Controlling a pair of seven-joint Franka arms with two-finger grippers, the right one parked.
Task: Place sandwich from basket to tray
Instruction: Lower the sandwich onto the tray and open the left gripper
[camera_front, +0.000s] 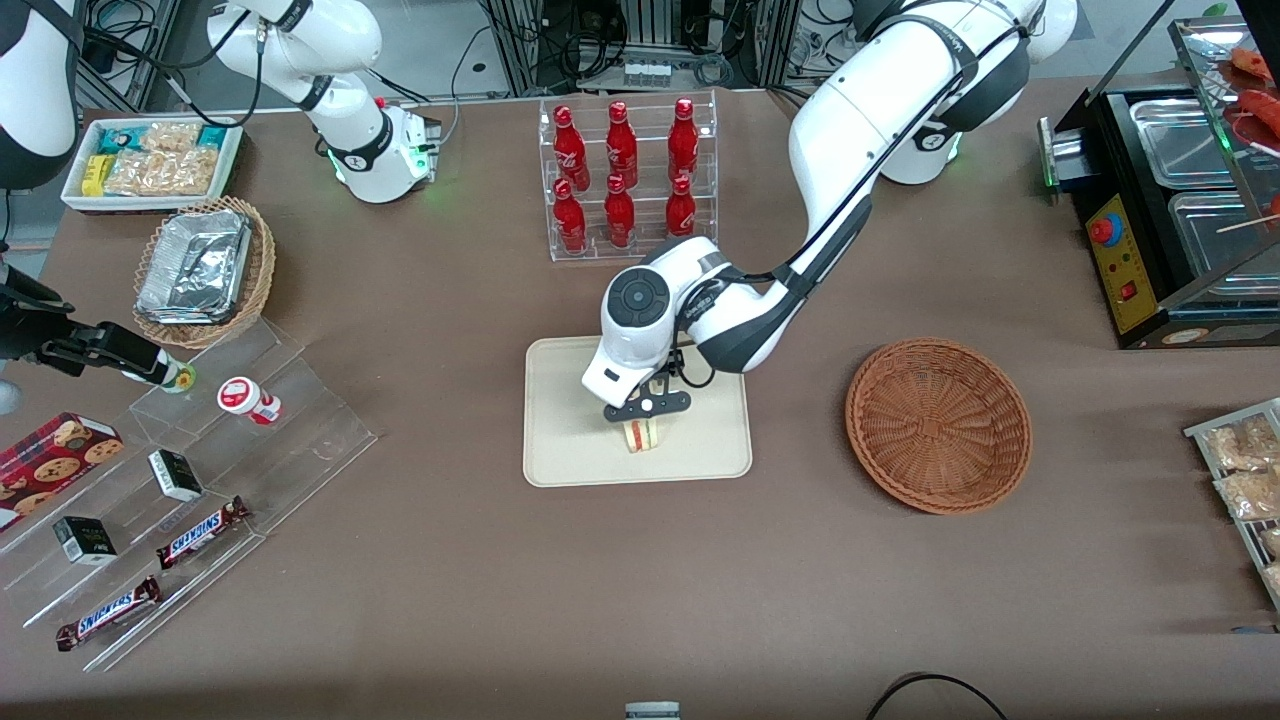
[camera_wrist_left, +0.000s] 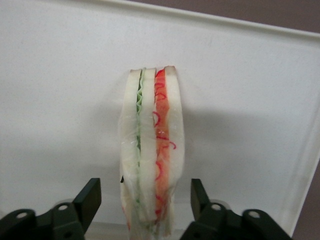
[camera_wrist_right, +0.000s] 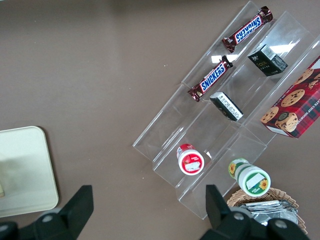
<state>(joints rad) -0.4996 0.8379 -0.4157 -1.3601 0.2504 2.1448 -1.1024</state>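
The sandwich (camera_front: 641, 434) rests on the cream tray (camera_front: 560, 440), a white wedge with green and red filling layers (camera_wrist_left: 152, 150). My left gripper (camera_front: 646, 407) hangs right above it and is open; its black fingers (camera_wrist_left: 90, 197) stand apart on either side of the sandwich with clear gaps, touching nothing. The reddish-brown woven basket (camera_front: 938, 424) sits beside the tray toward the working arm's end of the table, and nothing lies in it.
A clear rack of red bottles (camera_front: 625, 175) stands farther from the front camera than the tray. A tan wicker basket with foil containers (camera_front: 203, 270), a white snack bin (camera_front: 150, 160) and clear display steps with candy bars (camera_front: 190, 480) lie toward the parked arm's end. A black food warmer (camera_front: 1170, 220) sits at the working arm's end.
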